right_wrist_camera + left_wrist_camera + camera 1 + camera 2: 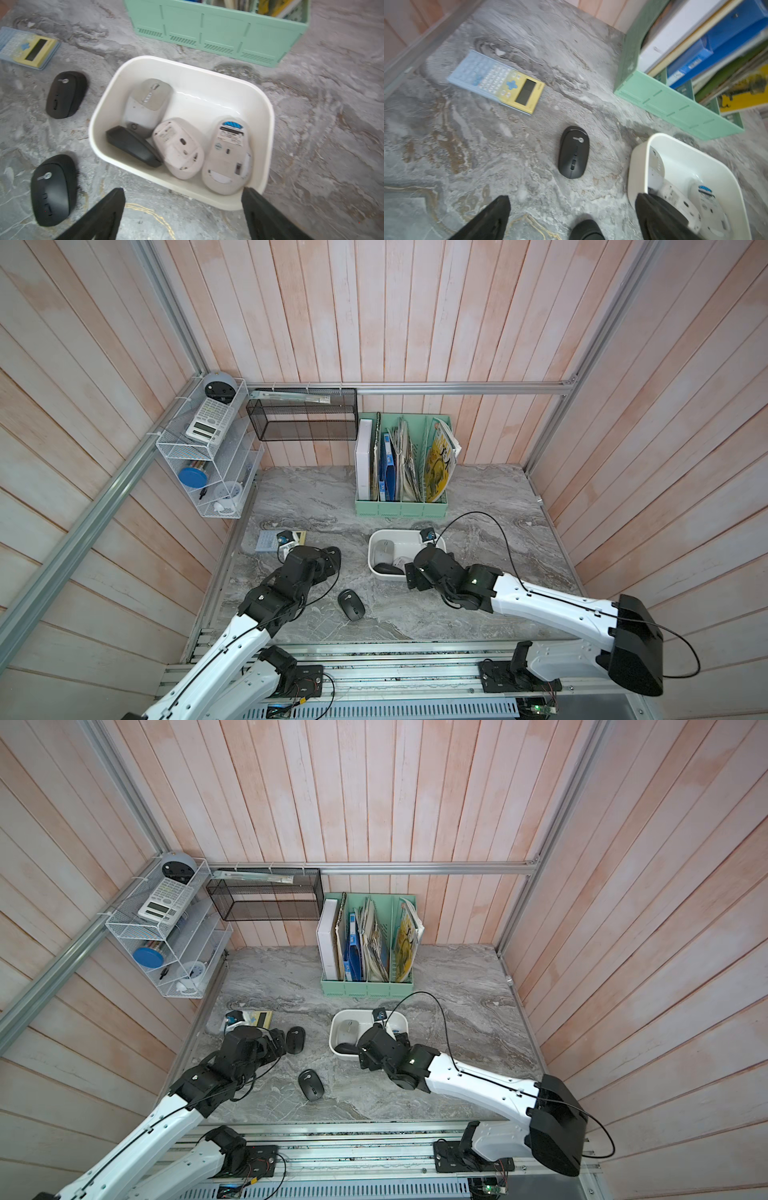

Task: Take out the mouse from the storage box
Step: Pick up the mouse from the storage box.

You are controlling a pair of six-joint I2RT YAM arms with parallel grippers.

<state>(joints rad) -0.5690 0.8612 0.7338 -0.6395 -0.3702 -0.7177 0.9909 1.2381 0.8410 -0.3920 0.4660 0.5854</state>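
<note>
Two matte black oval mice (65, 94) are already lying on the grey marbled table (322, 145), just beside the shallow white plastic storage box (269, 120). Four more are sitting inside it: a grey mouse (148, 104) upright, a black mouse (133, 145) tipped on edge, and two white mice (178, 147) belly-up. The right fingers (104, 214) are hovering wide apart and empty by the box's near rim. The left fingers (492, 218) are spreading wide over the table, holding nothing.

White storage box (268, 116), black mouse (133, 144)

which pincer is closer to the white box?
Right. The right pincer is open above the near rim of the white box; the left pincer, also open, is beside it near a black mouse.
</note>
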